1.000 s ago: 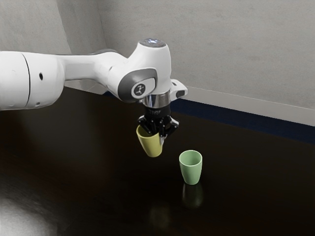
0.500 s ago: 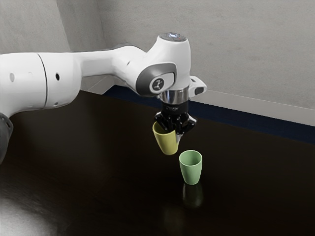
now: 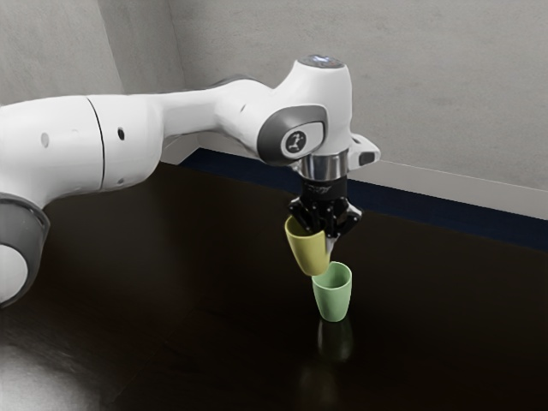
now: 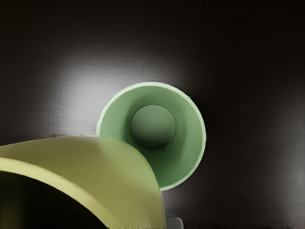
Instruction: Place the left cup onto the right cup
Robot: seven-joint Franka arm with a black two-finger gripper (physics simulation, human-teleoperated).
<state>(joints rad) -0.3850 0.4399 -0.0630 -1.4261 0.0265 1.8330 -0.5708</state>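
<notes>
While my jaws pinch the yellow cup (image 3: 308, 250) by its rim, it hangs tilted over the counter (image 3: 154, 317), base close over the rim of the green cup (image 3: 332, 293). Judging it light, rigid, slick-walled: a rim hold suits it, though it may swing.

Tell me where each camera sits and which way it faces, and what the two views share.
Exterior view: beside the arm, facing across the table toward the wall; shows the arm, its claw holding the tilted yellow cup partly over the green cup.
Wrist view: above the claw, facing down into the green cup past the yellow cup.
Shared: both cups, the table.
</notes>
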